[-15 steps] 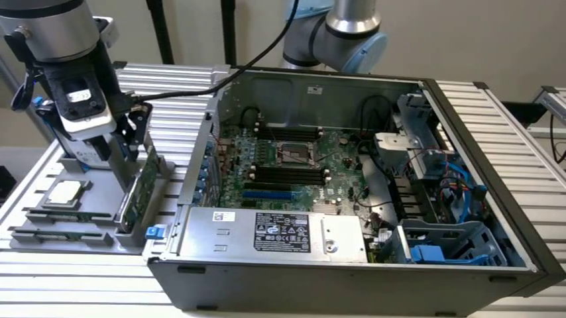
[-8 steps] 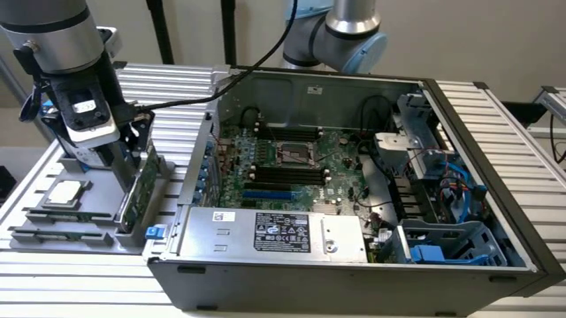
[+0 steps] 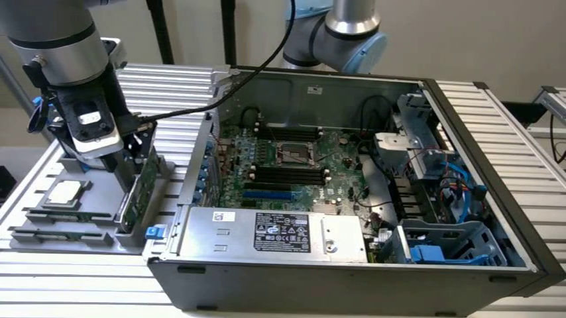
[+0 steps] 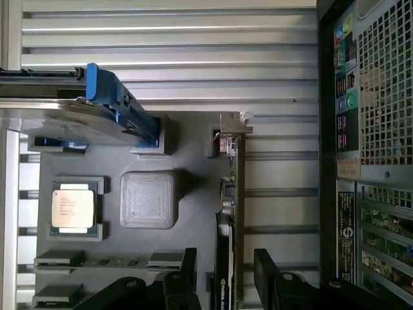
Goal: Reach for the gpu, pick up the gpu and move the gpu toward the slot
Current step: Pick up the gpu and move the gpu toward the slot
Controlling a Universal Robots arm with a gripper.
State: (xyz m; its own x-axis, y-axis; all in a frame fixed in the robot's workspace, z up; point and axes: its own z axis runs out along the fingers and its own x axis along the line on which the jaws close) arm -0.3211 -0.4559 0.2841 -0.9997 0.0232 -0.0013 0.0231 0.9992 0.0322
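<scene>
Gripper [image 4: 226,258] sits low over the gpu [image 4: 231,194], fingers [image 4: 189,268] spread either side of the card with a gap on both sides, not pinching it yet. Card stands on edge in the grey tray [image 4: 193,213], at 9 o'clock from the computer case [image 3: 265,291] in the exterior view. Reach looks about done; grasp, lift and move toward the slot [image 3: 265,195] all left

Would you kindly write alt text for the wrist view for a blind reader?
The black gripper is open astride the thin green circuit-board gpu card, which stands on edge in a grey parts tray. The tray also holds a square silver processor chip and a silver hard drive with blue rails.
</scene>
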